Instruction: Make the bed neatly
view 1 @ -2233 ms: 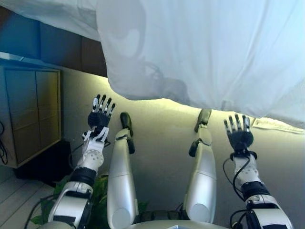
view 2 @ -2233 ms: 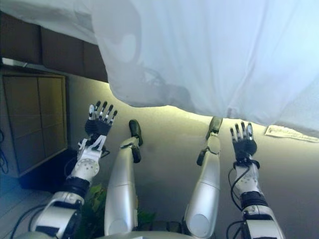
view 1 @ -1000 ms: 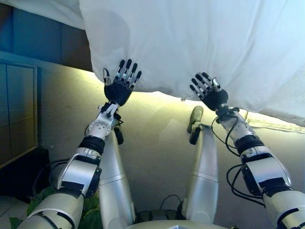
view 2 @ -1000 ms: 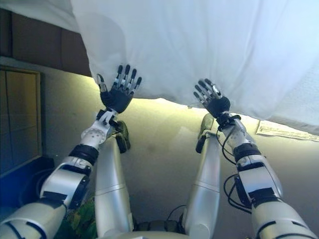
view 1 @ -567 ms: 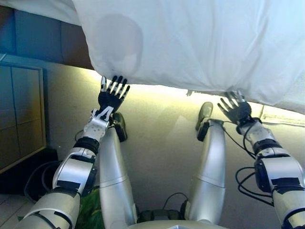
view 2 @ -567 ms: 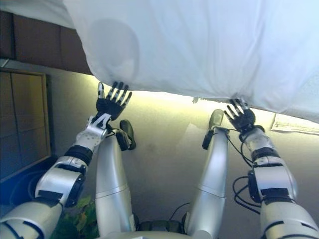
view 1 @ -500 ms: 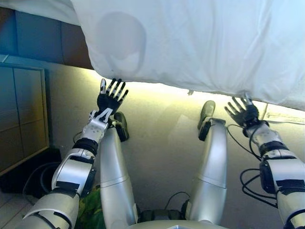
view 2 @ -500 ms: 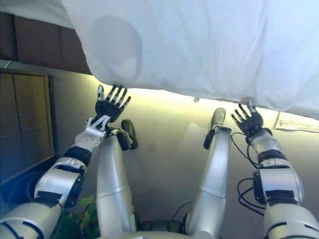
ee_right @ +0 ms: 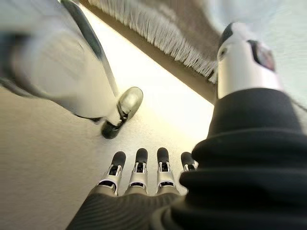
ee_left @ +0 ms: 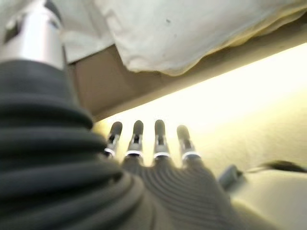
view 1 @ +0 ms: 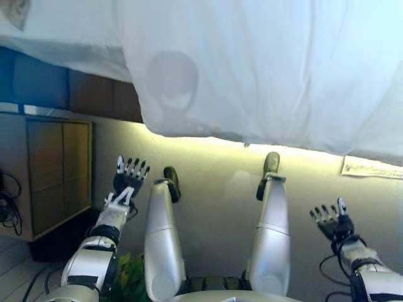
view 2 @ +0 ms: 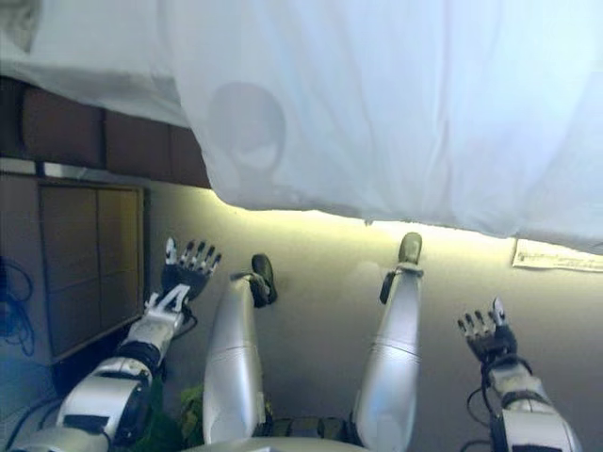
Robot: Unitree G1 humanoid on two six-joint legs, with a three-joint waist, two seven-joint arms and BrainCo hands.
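A white duvet (view 1: 264, 69) covers the bed and hangs over its near edge across the top of the head views. It also shows in the left wrist view (ee_left: 182, 33). My left hand (view 1: 128, 182) is open with straight fingers, low at the left, below the duvet's edge and apart from it. My right hand (view 1: 330, 221) is open, low at the right, well below the duvet and holding nothing. The wrist views show the straight fingers of the left hand (ee_left: 156, 139) and of the right hand (ee_right: 139, 167) over the floor.
A wooden bedside cabinet (view 1: 53, 170) stands at the left by the dark bed base (view 1: 94, 94). A light strip glows under the bed along the floor. A fringed throw hangs over the bed's side at the right.
Both hands have come down and away from the duvet's hanging edge, the right one farthest. The camera has tilted, so the whole scene has shifted.
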